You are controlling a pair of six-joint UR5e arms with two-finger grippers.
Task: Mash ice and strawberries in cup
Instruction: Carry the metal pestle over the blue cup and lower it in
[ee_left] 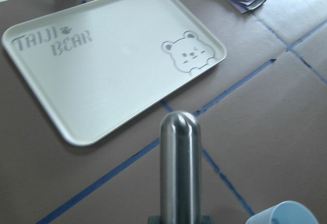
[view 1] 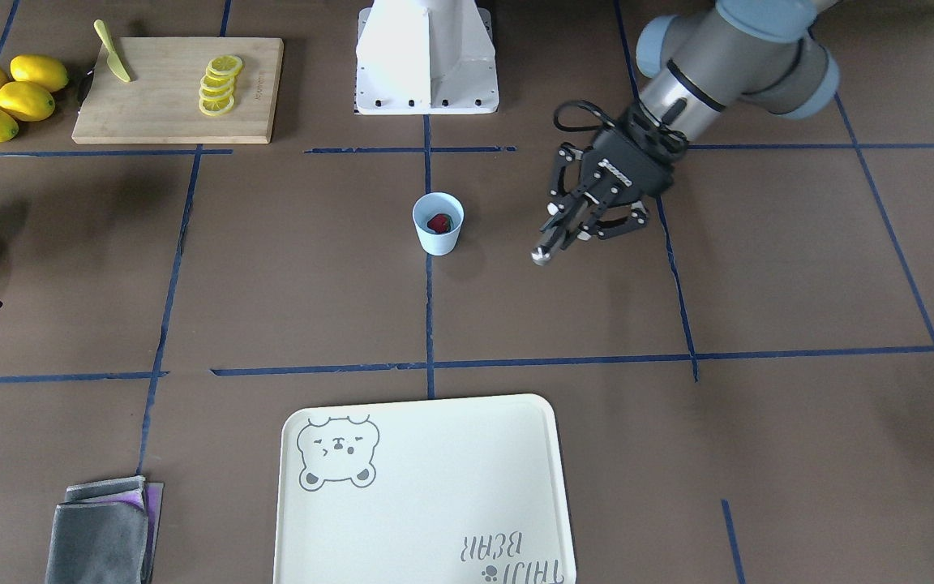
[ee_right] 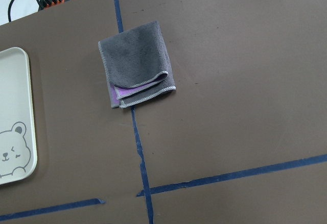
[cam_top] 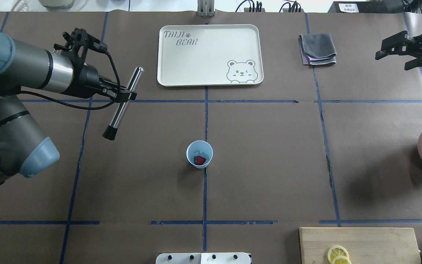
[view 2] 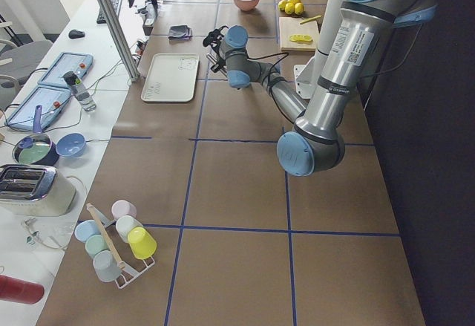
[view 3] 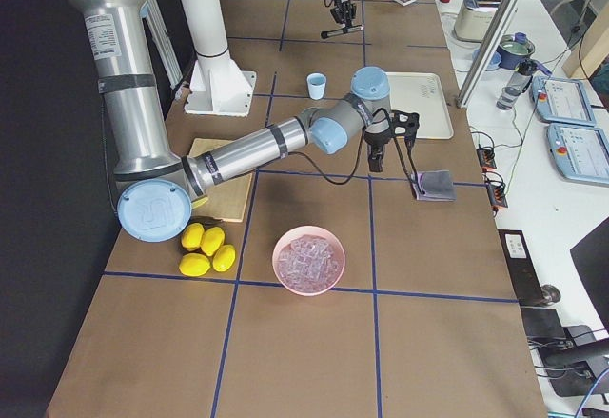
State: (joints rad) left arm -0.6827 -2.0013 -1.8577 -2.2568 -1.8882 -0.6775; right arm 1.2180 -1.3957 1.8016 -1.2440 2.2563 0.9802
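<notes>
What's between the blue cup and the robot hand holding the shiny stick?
Nothing. From overhead, only bare brown table lies between the left gripper, shut on the shiny stick, and the cup.

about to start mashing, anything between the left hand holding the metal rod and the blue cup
Nothing visible: only bare table lies between the left hand, shut on the metal rod, and the cup. The tray lies off that path.

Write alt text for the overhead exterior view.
The left gripper shuts its fingers on a silver metal rod with a black tip, to the view's left of a small pale-blue cup holding a dark-red strawberry. A cream bear-print tray and a folded grey cloth lie beyond; the right gripper, fingers open, is at the upper right.
</notes>
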